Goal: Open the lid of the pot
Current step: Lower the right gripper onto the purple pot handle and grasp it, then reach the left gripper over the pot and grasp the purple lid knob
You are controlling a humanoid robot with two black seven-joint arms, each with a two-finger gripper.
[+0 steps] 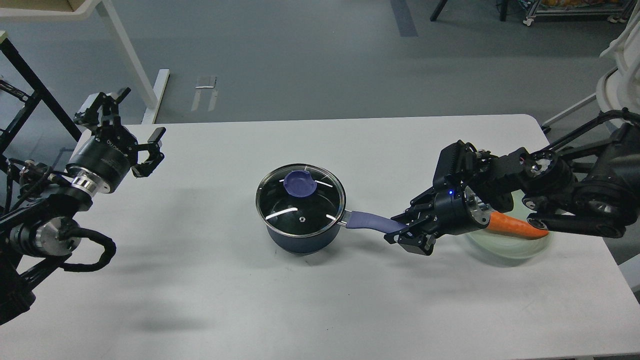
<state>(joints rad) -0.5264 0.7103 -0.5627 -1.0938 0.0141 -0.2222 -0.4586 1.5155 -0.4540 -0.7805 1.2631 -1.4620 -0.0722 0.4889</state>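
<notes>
From the head view, the far end of the saucepan's purple handle (pixel 367 220) is hidden inside the right pincer (pixel 406 233), so its tip cannot be made out. The carrot (pixel 517 226) and the pale green plate (pixel 505 248) under it are partly covered by the right arm. The left arm is cut off by the frame's left edge.

The right pincer is clamped around the end of the handle, fingers on either side of it. The left pincer (pixel 142 130) is spread wide, holds nothing and hangs above the bench's (pixel 210 300) left far corner, well apart from the pot.

The pot (pixel 300 235) stands upright near the middle of the bench, its handle running rightward and slightly toward the viewer. The glass lid (pixel 300 205) sits flat on the pot, its purple knob (pixel 299 183) facing up
</notes>
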